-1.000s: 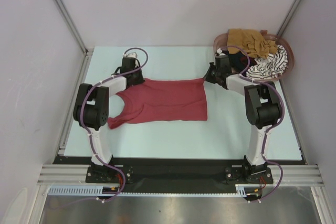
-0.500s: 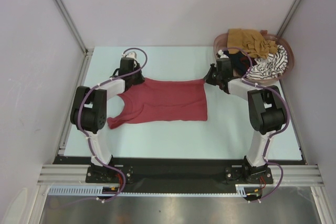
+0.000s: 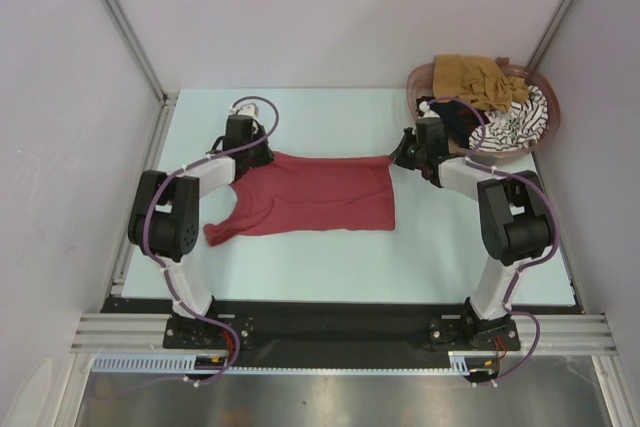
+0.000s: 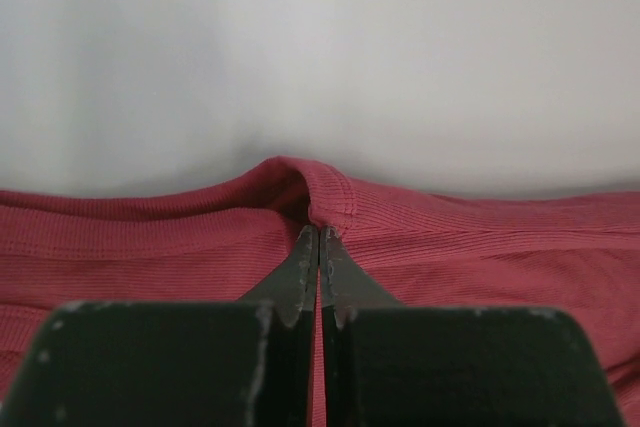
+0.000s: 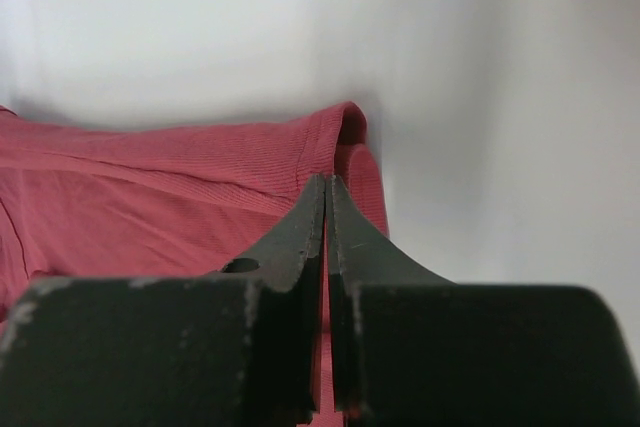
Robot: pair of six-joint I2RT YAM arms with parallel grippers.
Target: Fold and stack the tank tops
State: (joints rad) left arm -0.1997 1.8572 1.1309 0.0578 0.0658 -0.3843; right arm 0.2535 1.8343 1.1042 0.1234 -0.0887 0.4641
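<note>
The left claw (image 4: 318, 235) is clenched on the far edge of the dark red tank top (image 3: 320, 195), with cloth bunched at its tips. The right claw (image 5: 327, 185) pinches the far right corner. The top lies spread on the table (image 3: 330, 257) between both claws.

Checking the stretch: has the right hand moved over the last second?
Yes, slightly: the right hand, gripping the red tank top, slid nearer, judged against the basket.

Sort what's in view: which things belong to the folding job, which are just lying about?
Job: dark red tank top, pinched by left claw and right claw; mustard tank top; striped tank top.
Lying about: basket holding those two; table.
</note>
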